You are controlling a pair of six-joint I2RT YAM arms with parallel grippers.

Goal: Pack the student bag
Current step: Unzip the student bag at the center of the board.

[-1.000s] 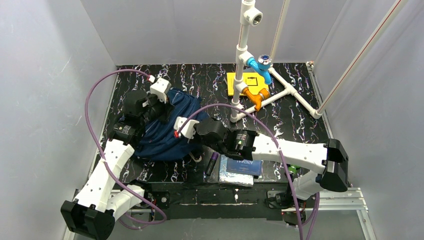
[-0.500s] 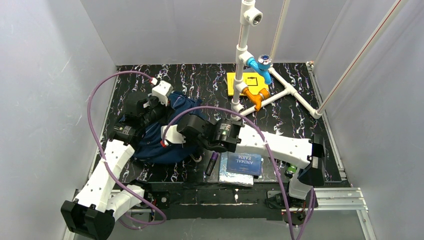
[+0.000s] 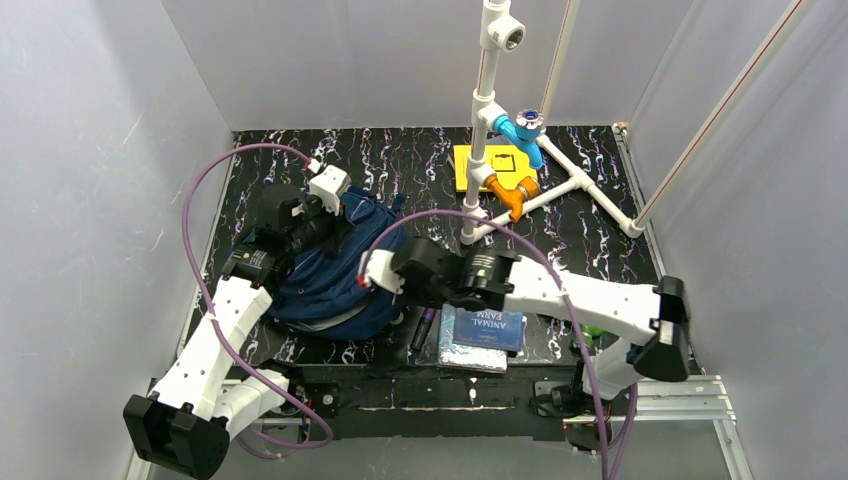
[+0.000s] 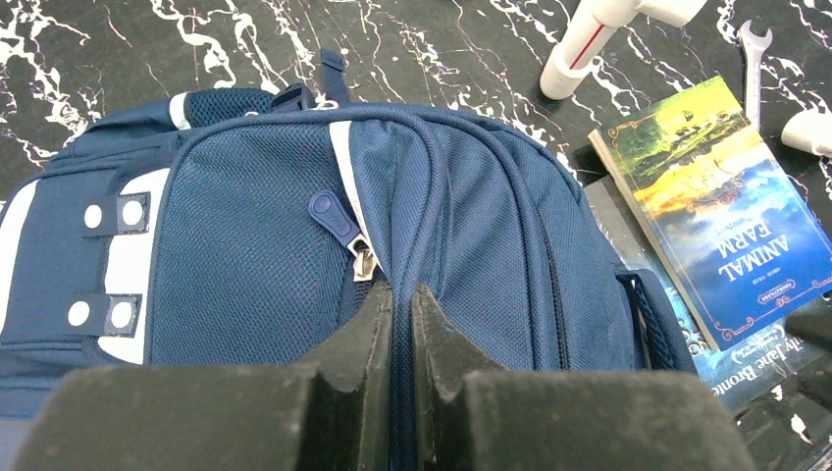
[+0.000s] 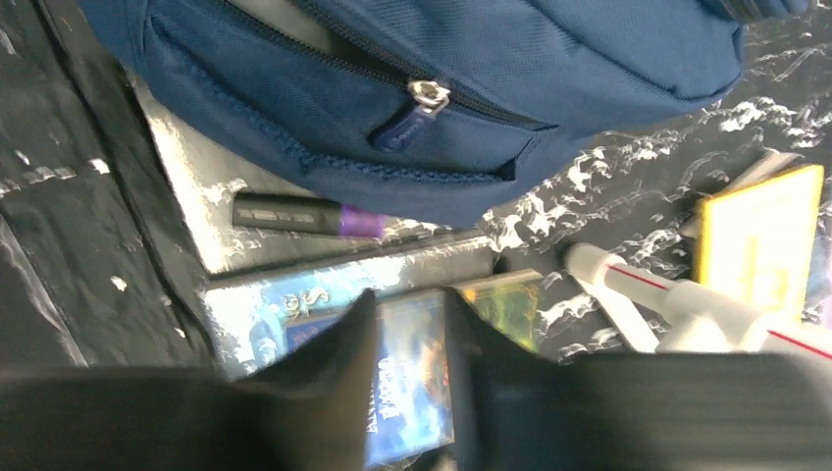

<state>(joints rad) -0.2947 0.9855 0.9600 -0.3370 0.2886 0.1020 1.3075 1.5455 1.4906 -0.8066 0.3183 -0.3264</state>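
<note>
The student bag is navy with white-grey patches and lies at the table's left; it also shows in the left wrist view and the right wrist view. My left gripper is shut on the bag's zipper seam at its top, just below a blue zipper pull. My right gripper is open and empty, hovering beside the bag's right edge above the Animal Farm book. A black and purple pen lies between bag and books.
A second, silvery book lies under Animal Farm near the front edge. A white pipe frame with blue and orange fittings stands at the back right by a yellow card. A wrench lies near the pipes.
My right gripper swung left over the bag, then drew back right toward the books. The bag now sits fuller and nearer the pen. My left gripper shifted slightly right, still holding the bag.
</note>
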